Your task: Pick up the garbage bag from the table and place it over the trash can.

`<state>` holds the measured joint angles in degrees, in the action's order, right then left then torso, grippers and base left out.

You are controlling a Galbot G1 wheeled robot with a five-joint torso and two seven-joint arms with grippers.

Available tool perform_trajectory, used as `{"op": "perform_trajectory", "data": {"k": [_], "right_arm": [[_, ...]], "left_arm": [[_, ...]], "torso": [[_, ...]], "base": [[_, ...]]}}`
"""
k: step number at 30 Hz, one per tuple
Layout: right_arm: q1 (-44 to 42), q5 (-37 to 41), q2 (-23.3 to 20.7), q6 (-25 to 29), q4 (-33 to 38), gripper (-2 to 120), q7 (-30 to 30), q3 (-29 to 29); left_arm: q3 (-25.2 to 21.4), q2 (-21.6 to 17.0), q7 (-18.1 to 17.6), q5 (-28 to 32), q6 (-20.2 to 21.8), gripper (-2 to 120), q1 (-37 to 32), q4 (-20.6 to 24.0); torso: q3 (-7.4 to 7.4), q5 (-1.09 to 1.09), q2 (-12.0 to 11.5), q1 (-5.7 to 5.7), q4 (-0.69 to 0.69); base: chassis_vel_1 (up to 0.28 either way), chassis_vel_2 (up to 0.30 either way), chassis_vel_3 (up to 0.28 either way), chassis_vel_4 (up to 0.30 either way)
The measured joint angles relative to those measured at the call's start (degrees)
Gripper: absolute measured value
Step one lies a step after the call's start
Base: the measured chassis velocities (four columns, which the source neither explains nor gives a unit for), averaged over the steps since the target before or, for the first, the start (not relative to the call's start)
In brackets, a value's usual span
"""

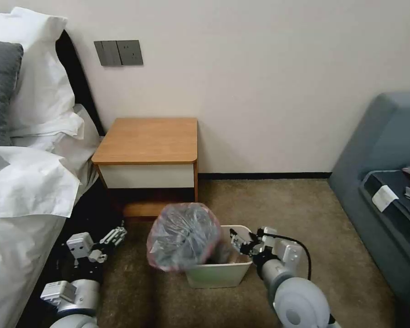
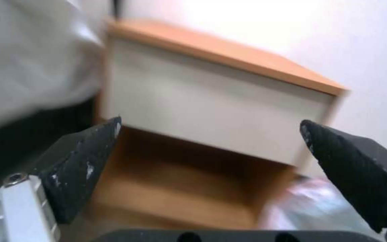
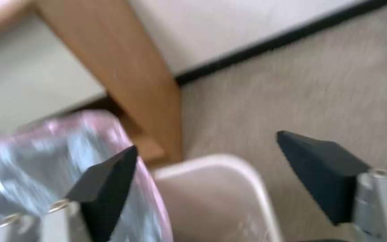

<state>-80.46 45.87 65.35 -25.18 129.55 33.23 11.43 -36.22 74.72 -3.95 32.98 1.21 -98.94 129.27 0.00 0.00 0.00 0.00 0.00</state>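
Observation:
The garbage bag (image 1: 182, 237), grey crinkly plastic with a pinkish rim, stands puffed up over the left part of the cream trash can (image 1: 218, 275) on the carpet. Behind both is the table (image 1: 146, 136), its orange-brown top bare. My right gripper (image 1: 239, 243) hangs open over the bin's right rim, just right of the bag. In the right wrist view my right gripper (image 3: 207, 141) has one finger (image 3: 106, 185) in front of the bag (image 3: 37, 161), above the bin (image 3: 220, 201). My left gripper (image 1: 115, 236) is open, low beside the bed, left of the bag. In the left wrist view it (image 2: 210, 121) faces the table's white drawer (image 2: 211, 111).
A bed with white linen (image 1: 27, 191) lies close on the left, right by my left arm. A grey-blue sofa (image 1: 387, 150) stands at the right. Open carpet (image 1: 282, 205) stretches between the bin and the sofa. The wall runs behind the table.

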Motion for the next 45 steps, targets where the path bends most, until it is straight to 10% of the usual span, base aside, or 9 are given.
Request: {"op": "perform_trajectory", "data": {"k": [4, 11, 28, 45], "right_arm": [[-2.6, -4.5, 0.44, 2.98, 2.36, 98, -3.0, 2.46], [-5.32, -9.78, 2.64, 6.97, 3.0, 100, -5.18, 2.14], [-5.19, -15.12, 6.8, 12.09, 0.97, 100, -7.25, -4.59], [-9.27, -18.99, 9.2, 14.85, 1.98, 100, -8.72, -3.54]], "left_arm": [[0.2, -1.79, 5.81, 7.74, 8.43, 100, 0.07, 4.27], [2.37, -2.95, 15.74, 5.42, 8.5, 100, 1.11, 6.1], [7.05, 2.52, 2.63, 7.61, 29.56, 99, 8.51, -3.81], [8.46, 2.81, 2.39, 8.49, 40.0, 99, 17.11, -8.47]], "torso": [[0.0, 0.01, 0.0, 0.0, 0.0], [0.0, 0.0, 0.0, 0.0, -0.01], [0.0, 0.0, 0.0, 0.0, -0.01], [0.0, 0.0, 0.0, 0.0, 0.0]], "base": [[0.0, 0.0, 0.0, 0.0], [0.0, 0.0, 0.0, 0.0], [0.0, 0.0, 0.0, 0.0], [0.0, 0.0, 0.0, 0.0]]}}
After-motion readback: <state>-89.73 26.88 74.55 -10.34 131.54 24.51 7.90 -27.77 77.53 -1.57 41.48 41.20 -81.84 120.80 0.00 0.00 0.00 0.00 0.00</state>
